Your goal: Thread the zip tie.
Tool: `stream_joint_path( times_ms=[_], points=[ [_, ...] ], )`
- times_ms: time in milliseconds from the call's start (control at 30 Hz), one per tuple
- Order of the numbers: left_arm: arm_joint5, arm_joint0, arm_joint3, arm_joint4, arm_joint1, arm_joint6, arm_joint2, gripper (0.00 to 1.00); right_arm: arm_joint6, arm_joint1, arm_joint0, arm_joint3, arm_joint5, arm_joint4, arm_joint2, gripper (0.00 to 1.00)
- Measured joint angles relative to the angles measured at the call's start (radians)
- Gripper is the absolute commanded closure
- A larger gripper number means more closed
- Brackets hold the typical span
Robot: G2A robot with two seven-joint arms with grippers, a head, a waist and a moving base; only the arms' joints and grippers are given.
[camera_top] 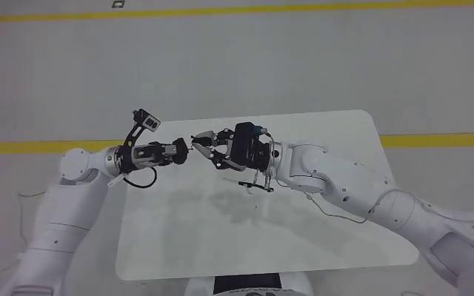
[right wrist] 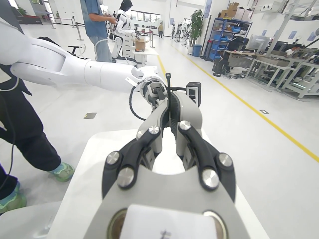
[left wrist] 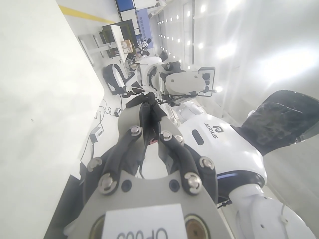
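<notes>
**Right claw has the zip tie pinched, left claw nose to nose with it**

There's the zip tie (right wrist: 168, 83), standing straight up through the right claw (right wrist: 171, 99). It is a thin black strap running between the ribbed pads, with its square head poking out just past the fingertips. That claw is clamped down on the strap with no gap to speak of.

Directly ahead of it, tip to tip and close to touching, sits the left claw (left wrist: 149, 100). Its fingers are drawn into a narrow pinch. Something dark lies between the pads, but whether that is the strap's other end cannot be made out. Both claws hang in the air, with the white desk (camera_top: 333, 222) below them.

The step in hand looks like the meeting of tail and head, and it is fiddly work. To do it well, the right claw should act as the vice, rigid and gripping close under the head so the slot cannot swivel. The left claw should hold the tail just behind its tip, because a long free end will flex and skate off the head. The tail should line up square with the slot, flat face to flat face, and go in with a slow, straight push. An angled entry would likely buckle the strap or twist the head in the pads. Once the tip shows on the far side of the head, a regrip and a steady pull should finish it.
</notes>
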Motion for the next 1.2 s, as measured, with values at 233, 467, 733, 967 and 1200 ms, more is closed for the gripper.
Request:
stream_joint_path(
  times_ms=[233,467,733,967,1200],
  points=[
    [-0.002,-0.007,0.01,-0.007,0.001,-0.01,0.002,1.0,-0.001,0.0,0.006,0.001,0.0,-0.002,-0.008,1.0],
    [-0.003,-0.011,0.012,-0.016,0.003,-0.01,0.014,1.0,-0.016,-0.001,0.022,0.009,0.0,0.003,-0.029,1.0],
    [-0.004,-0.019,0.016,-0.022,0.007,-0.01,0.027,1.0,-0.035,-0.001,0.042,0.022,0.0,0.006,-0.052,1.0],
    [-0.004,-0.022,0.017,-0.025,0.01,-0.01,0.034,1.0,-0.046,0.0,0.049,0.031,0.0,0.007,-0.066,1.0],
    [-0.004,-0.023,0.017,-0.032,0.012,-0.01,0.038,1.0,-0.049,0.001,0.053,0.036,0.0,0.009,-0.073,1.0]
  ],
)
